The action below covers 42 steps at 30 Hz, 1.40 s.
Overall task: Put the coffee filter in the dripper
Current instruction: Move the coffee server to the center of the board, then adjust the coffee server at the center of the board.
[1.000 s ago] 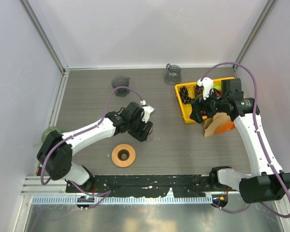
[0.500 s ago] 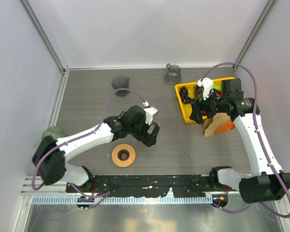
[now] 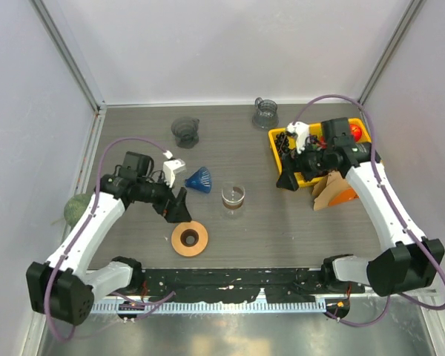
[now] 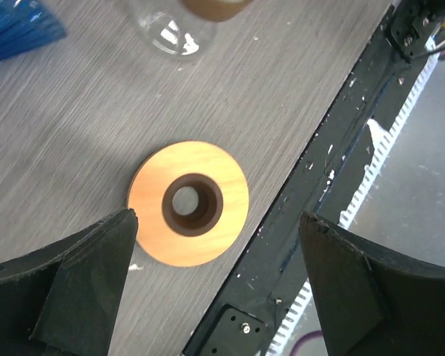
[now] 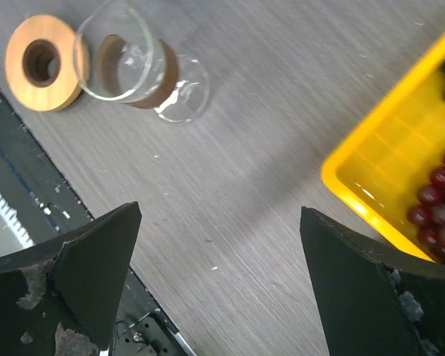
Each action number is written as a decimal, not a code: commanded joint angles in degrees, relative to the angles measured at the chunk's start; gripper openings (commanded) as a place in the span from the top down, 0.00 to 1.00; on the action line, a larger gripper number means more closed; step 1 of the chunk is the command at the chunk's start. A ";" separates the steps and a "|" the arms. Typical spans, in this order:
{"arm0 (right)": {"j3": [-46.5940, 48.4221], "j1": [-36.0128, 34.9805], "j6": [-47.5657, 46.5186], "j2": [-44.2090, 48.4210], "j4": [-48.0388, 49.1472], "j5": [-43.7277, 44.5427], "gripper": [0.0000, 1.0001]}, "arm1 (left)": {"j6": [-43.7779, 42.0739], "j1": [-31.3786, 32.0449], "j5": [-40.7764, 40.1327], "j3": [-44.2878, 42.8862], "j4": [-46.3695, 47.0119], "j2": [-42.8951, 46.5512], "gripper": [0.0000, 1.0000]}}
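The brown paper coffee filter [image 3: 325, 191] sits on the right of the tabletop [image 3: 267, 230], leaning on an orange piece [image 3: 347, 195], just near of the yellow tray [image 5: 386, 178]. That tray holds dark grapes [image 5: 434, 196] and something red [image 3: 354, 132]. The right tool [image 3: 288, 180] hovers at the tray's near-left corner, fingers spread wide, gripping nothing. Over in the middle stands a clear glass carafe [image 3: 233, 197] with a brown collar, and a blue cone [image 3: 199, 178] lies on its side just left of it. Near of those, a wooden ring [image 3: 189, 238] lies flat. The left tool [image 3: 179, 208] hangs just above it, fingers spread, nothing held. Two grey cups [image 3: 185, 132] [image 3: 265, 113] wait at the far edge; their contents can't be made out.
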State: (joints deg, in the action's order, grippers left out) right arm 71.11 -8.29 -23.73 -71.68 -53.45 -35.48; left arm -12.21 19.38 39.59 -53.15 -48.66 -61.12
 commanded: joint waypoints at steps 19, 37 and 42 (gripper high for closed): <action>4.30 -33.79 15.99 -10.14 11.61 25.63 0.05 | 16.42 -18.67 9.28 4.63 8.23 2.49 0.13; 9.57 -38.72 19.24 -20.51 12.14 32.41 0.05 | 23.90 -18.67 5.24 7.79 11.93 9.26 0.10; 10.71 -39.08 17.41 -22.89 12.14 30.57 0.01 | 23.20 -19.11 3.47 8.50 9.21 9.27 0.11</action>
State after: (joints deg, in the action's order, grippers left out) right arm 78.72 -46.87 -5.61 -93.41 -43.09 -4.14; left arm 10.61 0.97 44.38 -45.06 -39.07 -52.31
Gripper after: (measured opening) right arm 0.968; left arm 0.897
